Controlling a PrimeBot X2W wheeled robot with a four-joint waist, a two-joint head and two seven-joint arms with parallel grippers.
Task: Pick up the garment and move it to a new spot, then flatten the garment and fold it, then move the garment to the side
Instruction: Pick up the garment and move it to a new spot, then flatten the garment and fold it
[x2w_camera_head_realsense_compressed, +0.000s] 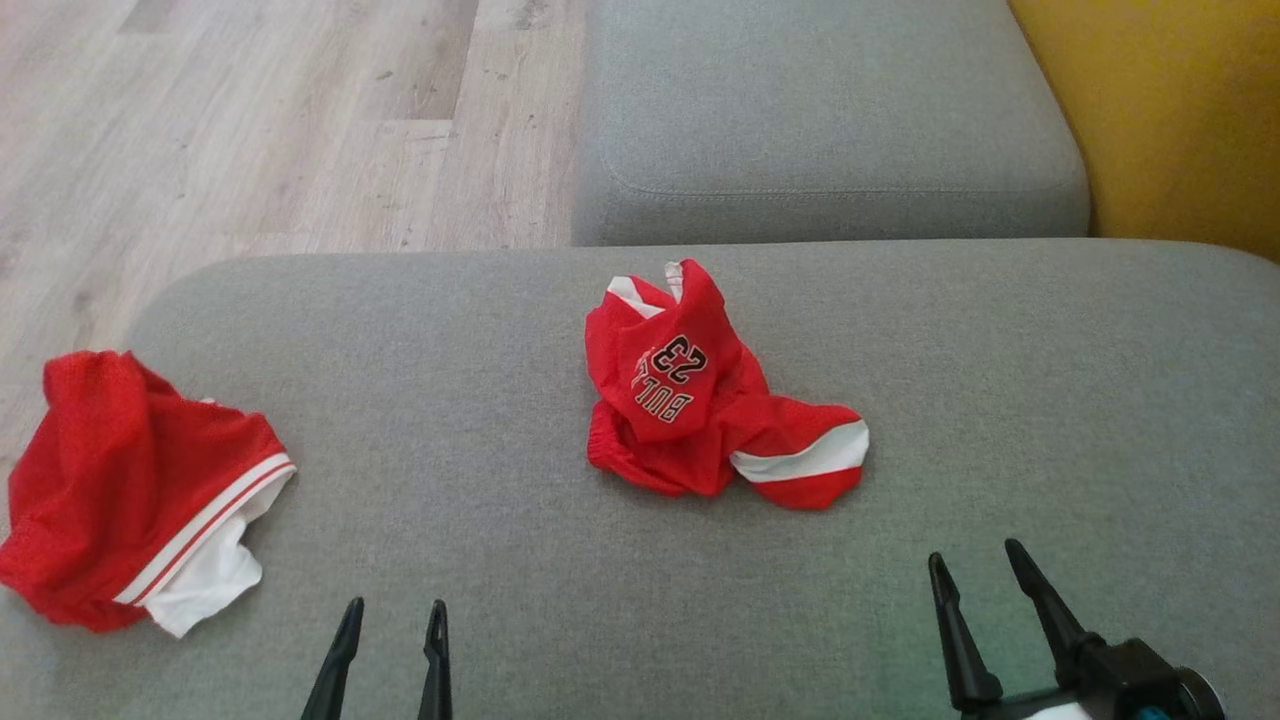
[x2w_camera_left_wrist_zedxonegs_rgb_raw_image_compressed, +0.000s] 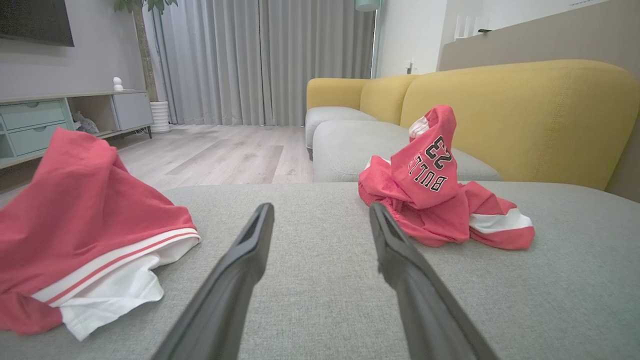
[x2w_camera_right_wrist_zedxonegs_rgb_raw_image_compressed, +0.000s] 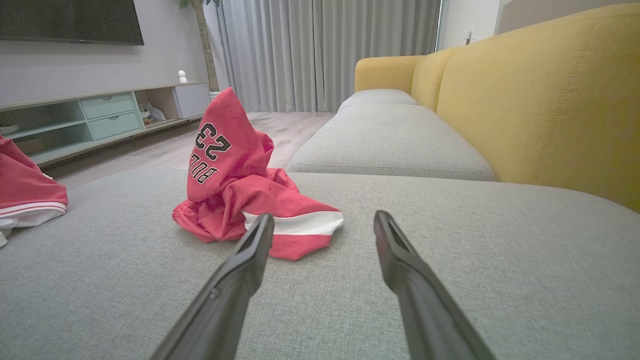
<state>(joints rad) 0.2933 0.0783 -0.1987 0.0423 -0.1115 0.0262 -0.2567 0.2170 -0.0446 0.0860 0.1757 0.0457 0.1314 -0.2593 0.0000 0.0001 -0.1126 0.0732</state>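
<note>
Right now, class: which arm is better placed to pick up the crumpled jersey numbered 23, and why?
Probably the right: the open right gripper sits nearer the jersey's striped end; the left gripper is farther, between it and the other red garment.

I'm looking down on a broad grey seat cushion (x2w_camera_head_realsense_compressed: 1000, 400), with a second grey cushion (x2w_camera_head_realsense_compressed: 820, 120) beyond it and a yellow backrest (x2w_camera_head_realsense_compressed: 1180, 110) along the right. Pale wood floor (x2w_camera_head_realsense_compressed: 250, 120) lies to the left. Across the room I make out grey curtains (x2w_camera_left_wrist_zedxonegs_rgb_raw_image_compressed: 260, 60), a dark television (x2w_camera_right_wrist_zedxonegs_rgb_raw_image_compressed: 70, 20) on the wall, a low cabinet (x2w_camera_right_wrist_zedxonegs_rgb_raw_image_compressed: 100, 112) with pale green drawers beneath it, and a white plant pot (x2w_camera_left_wrist_zedxonegs_rgb_raw_image_compressed: 160, 115) beside the curtains.
</note>
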